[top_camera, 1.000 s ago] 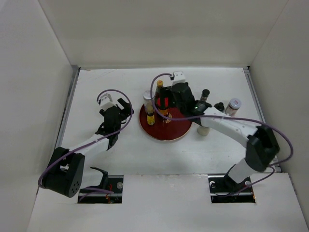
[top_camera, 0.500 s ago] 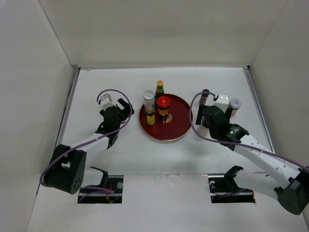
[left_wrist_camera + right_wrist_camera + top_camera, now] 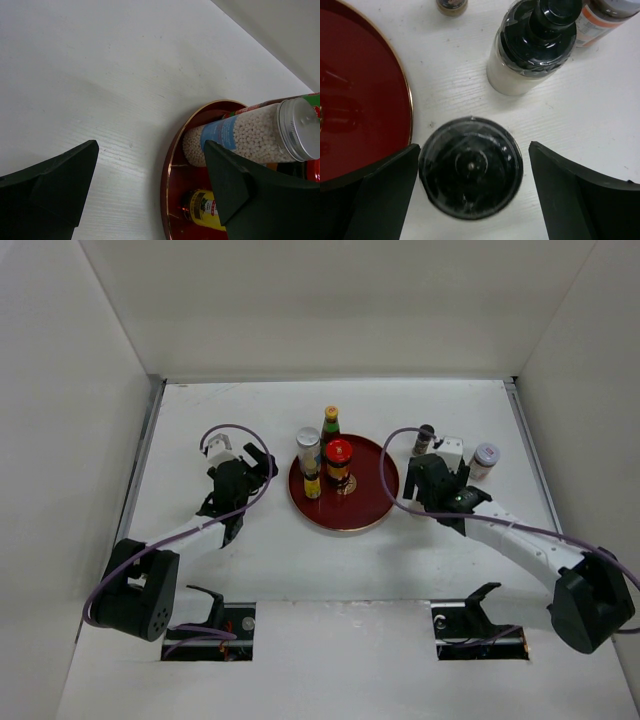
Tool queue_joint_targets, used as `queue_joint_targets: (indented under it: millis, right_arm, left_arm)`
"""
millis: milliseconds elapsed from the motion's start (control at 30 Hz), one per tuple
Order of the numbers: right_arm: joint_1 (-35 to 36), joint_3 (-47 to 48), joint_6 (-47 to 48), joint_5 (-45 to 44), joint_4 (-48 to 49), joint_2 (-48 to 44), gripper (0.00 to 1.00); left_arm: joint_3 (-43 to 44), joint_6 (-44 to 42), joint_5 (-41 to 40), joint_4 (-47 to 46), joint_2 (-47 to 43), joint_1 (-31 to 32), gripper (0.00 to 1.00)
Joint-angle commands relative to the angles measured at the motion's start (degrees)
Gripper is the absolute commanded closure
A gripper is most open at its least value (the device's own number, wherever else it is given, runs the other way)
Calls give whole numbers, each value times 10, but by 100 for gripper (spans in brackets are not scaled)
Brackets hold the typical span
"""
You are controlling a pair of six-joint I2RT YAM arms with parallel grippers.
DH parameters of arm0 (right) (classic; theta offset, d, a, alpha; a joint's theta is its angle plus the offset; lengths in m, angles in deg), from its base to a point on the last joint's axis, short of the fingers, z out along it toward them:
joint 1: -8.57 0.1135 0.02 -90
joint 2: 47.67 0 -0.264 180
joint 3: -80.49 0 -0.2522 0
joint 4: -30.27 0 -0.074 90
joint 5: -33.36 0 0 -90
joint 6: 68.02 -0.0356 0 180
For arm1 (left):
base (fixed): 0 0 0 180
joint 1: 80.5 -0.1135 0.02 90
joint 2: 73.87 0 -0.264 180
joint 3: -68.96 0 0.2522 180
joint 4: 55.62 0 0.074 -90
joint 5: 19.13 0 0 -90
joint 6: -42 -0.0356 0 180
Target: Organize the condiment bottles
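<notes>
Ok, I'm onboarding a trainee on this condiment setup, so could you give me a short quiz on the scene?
1. True or false: the red-capped jar stands on the red tray.
2. The wrist view of the right end effector, fingers open, shows between them: A a green bottle, B the black-lidded jar, C a spoon.
3. What fills the silver-capped jar?
Key: 1 true; 2 B; 3 small white beads.

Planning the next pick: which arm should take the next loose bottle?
Right, probably. The right gripper hangs open over the black-capped jar beside the tray. The left gripper is open over bare table on the tray's other side, no loose bottle near.
</notes>
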Motion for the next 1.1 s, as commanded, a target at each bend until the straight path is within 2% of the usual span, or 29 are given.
queue_joint_targets:
  millis: [0, 133, 333, 500, 700, 1067]
  right_arm:
    - [-15, 16, 10, 3, 79, 17, 11]
    - [-14, 4, 31, -26, 125, 8, 28]
    - [34, 26, 59, -55, 111, -55, 37]
    - [103, 79, 56, -37, 105, -61, 39]
    - [186, 142, 43, 3, 166, 47, 38]
    - [233, 209, 40, 39, 215, 208, 34]
  left_arm:
    - [2, 7, 10, -28, -1, -6, 13]
    - [3, 8, 16, -30, -1, -7, 13]
    - [1, 9, 21, -35, 1, -7, 13]
    - [0, 10, 21, -35, 1, -9, 14]
    - [-2, 10, 18, -35, -4, -12, 14]
    - [-7, 14, 21, -38, -6, -19, 14]
